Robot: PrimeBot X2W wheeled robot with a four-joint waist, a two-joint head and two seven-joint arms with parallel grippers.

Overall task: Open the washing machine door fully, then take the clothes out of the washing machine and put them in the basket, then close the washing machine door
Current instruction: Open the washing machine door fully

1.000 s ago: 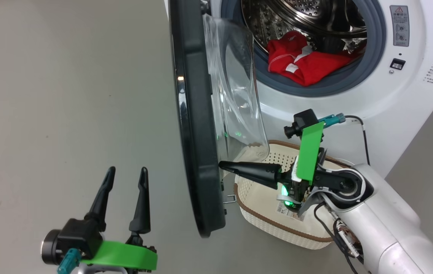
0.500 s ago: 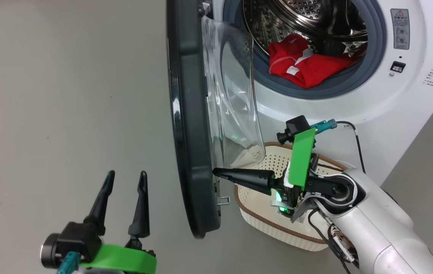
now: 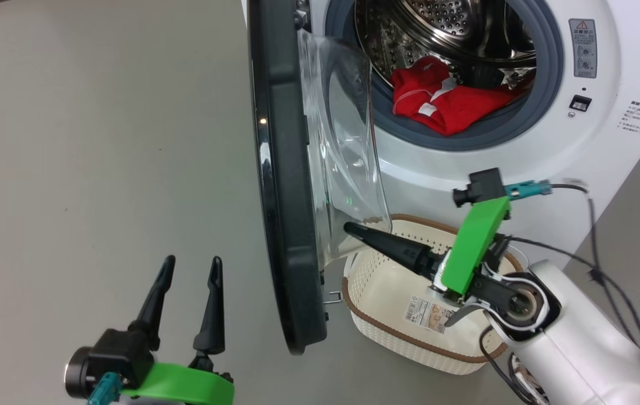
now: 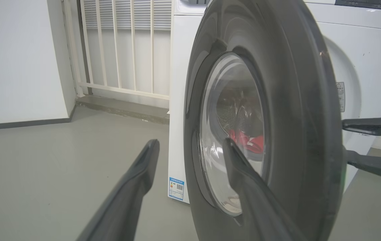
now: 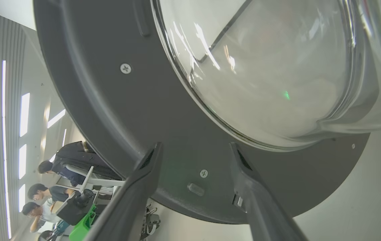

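While the door (image 3: 283, 185) stands swung out about square to the front of the washing machine (image 3: 522, 169), the head view catches it edge-on, with its long edge running top to bottom. The black outer face points to the robot's left. The glass bowl (image 3: 348, 163) bulges to the right, toward the basket (image 3: 387, 332).

The right gripper (image 5: 195, 145) has its fingers spread apart and holds nothing. It reaches over the basket and points at the door's inner face, just under the bowl. Can't tell whether the tips touch the door.

The left gripper (image 3: 193, 260) is also spread wide with nothing in it. It sits low on the outer side of the door, well apart from it, fingers pointing up the view.

The clothes (image 3: 443, 104) lie bunched in the drum, low and at the front, against the grey ring.

The basket sits on the floor below the opening, just beside the door's lower edge, and the paper label on its bottom is visible.
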